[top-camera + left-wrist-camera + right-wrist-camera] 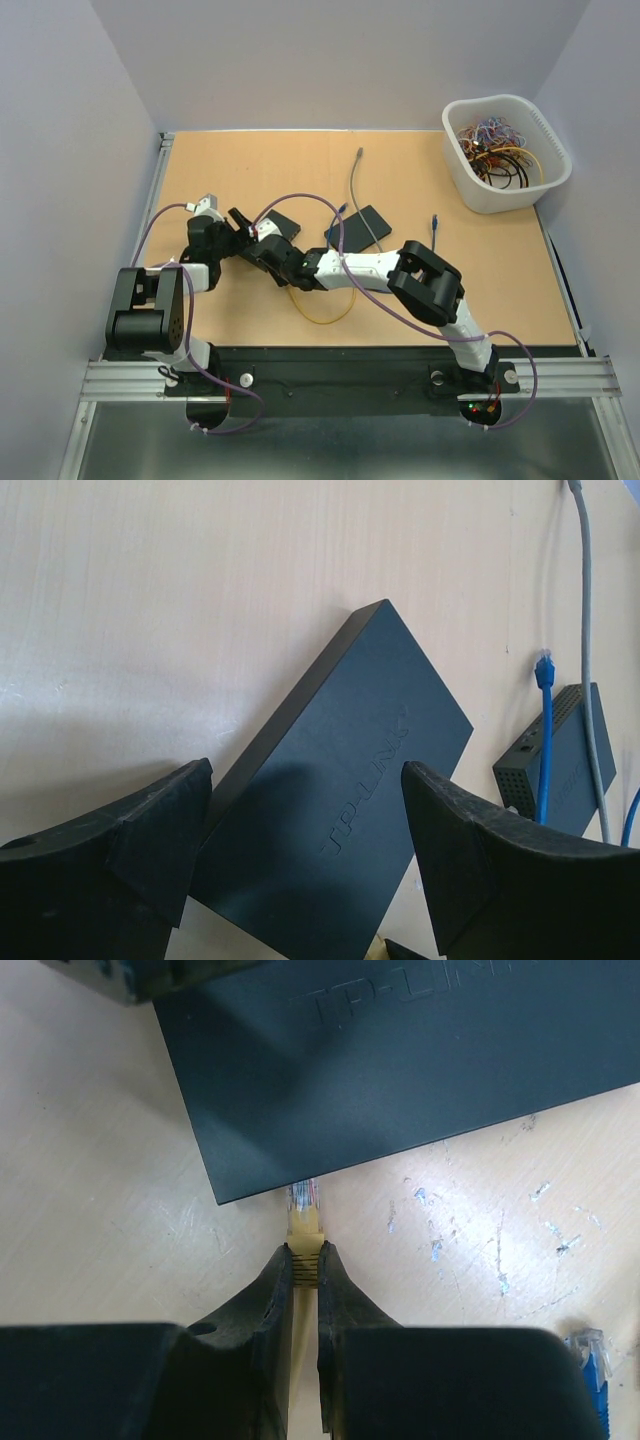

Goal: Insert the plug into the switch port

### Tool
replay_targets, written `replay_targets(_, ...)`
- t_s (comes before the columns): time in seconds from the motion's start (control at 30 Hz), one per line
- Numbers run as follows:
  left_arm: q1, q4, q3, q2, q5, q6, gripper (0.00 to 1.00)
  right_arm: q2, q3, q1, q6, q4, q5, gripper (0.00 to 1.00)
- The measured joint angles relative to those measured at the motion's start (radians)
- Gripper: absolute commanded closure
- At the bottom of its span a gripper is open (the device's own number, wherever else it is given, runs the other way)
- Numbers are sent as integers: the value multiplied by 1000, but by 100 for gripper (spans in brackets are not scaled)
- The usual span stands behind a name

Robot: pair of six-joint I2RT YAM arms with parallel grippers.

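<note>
Pointing tip-first at the switch (400,1060), plug (304,1222) runs along right jaws.

Tan wooden table (250,170) with a black switch (288,225), a second switch (358,226), white bin (505,150), grey cable (354,185), yellow cable (322,318).

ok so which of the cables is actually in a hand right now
The yellow cable: the right hand pinches it just behind its clear plug, at the edge of the TP-Link switch. The blue cables and grey cable lie loose.
</note>
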Motion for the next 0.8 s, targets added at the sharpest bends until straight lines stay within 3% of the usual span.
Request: replay_targets(0.8, -44, -11, 19, 18, -49, 33, 27, 17, 64, -14, -154, -83, -92, 99)
